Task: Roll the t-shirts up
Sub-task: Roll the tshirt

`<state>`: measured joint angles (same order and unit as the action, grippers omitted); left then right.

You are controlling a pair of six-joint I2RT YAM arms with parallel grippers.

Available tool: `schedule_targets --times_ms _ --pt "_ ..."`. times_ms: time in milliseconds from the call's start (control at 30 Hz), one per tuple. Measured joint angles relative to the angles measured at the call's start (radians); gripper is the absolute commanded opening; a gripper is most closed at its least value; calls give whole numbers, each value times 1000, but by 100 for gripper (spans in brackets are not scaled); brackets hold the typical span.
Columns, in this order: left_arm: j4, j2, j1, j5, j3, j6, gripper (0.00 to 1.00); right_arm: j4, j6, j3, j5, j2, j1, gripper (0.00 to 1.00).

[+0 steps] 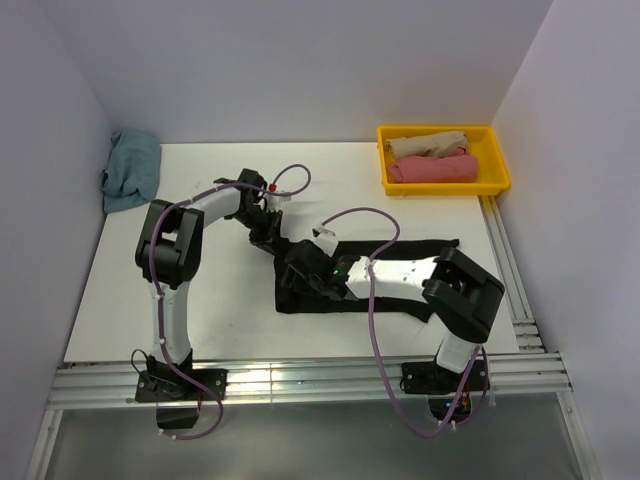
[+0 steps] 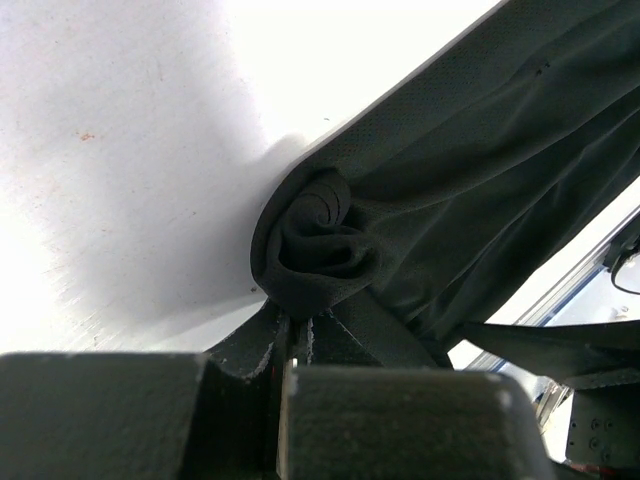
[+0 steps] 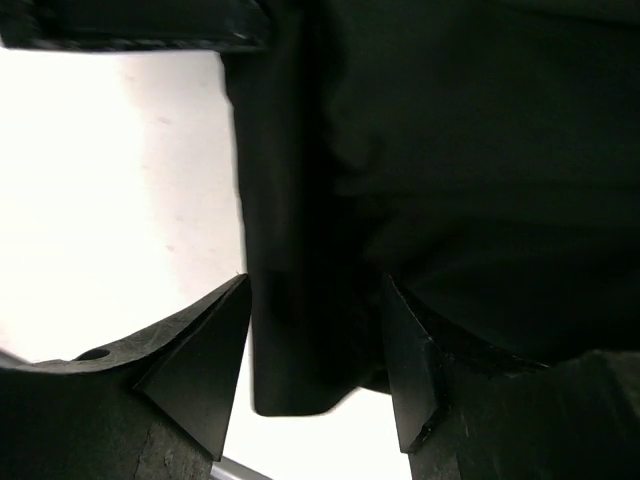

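Centrally, the long black cloth t-shirt (image 1: 410, 250) lies folded as a strip across the white table (image 1: 120, 300), its left end wound into a small roll (image 2: 315, 240). Here the left gripper (image 2: 293, 335) is clamped on that roll; the right gripper (image 3: 315, 340), jaws apart, straddles the strip's edge.

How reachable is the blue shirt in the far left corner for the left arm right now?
Probably not yet: the left arm has its jaws shut on the rolled end of the black t-shirt, so it must let go first. Otherwise the table toward the blue shirt looks free.
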<state>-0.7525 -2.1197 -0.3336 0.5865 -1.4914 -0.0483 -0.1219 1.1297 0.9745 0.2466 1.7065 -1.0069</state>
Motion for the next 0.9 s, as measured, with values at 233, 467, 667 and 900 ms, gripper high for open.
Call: schedule_targets --times_ms 233,467,667,900 --pt "-8 0 -2 -9 -5 2 0 -107 -6 47 21 0 -45 61" --pt "-19 0 -4 -26 -13 2 0 -110 -5 54 16 0 -76 61" --pt "-22 0 -8 -33 -14 3 0 -63 5 45 -8 3 -82 51" --pt "-24 0 -10 -37 -16 3 0 105 53 -59 -47 4 -82 29"
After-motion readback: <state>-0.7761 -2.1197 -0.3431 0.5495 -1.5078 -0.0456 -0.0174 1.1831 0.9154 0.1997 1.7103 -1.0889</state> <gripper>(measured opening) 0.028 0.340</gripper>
